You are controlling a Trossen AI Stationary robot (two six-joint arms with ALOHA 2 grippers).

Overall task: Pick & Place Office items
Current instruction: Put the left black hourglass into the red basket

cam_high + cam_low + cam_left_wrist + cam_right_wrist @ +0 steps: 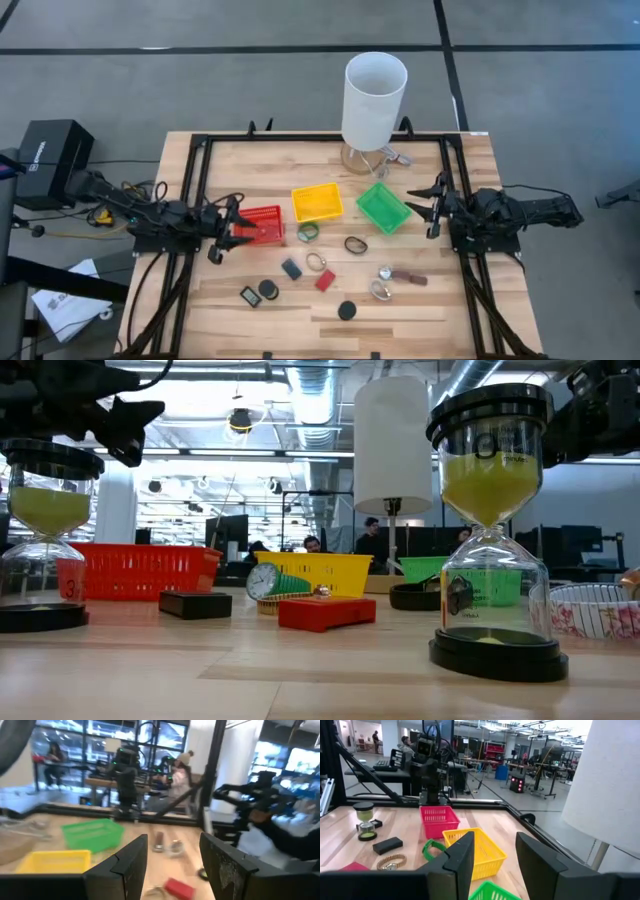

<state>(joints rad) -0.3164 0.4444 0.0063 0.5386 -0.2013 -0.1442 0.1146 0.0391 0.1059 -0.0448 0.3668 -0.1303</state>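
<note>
— Where do things stand from your side of the room?

— Both arms hang back at the edges of the desk (pixel 420 300). The left tool (pixel 226 232) sits just beside the red basket (pixel 262 225), fingers spread with nothing between them. The right tool (pixel 436 205) hovers close to the green basket (pixel 383 207), also spread and empty.

— And the office items?

— All loose on the wood between the two tools, nearer the front edge than either one. A green ring (pixel 308 232) lies just in front of the yellow basket (pixel 317 202). A dark ring (pixel 356 244) is near the right tool. A red rectangle (pixel 325 280) sits about midway, with a dark rectangle (pixel 291 268) beside it on the left tool's side. A black-topped hourglass stands farthest forward.

— So nothing is picked yet. How would you go about it?

— I'd guess each tool should take what lies closest to it. Most of the pieces are small and flat, so the fingers need to come straight down and straddle one piece only. The red rectangle looks blocky enough to pinch by its sides. The rings look thin; better to grip across the band than to scrape the wood.

— What might go wrong?

— The tall white cylinder (pixel 373 98) stands behind the baskets, so I'd keep lifts low and clear of it.
</note>
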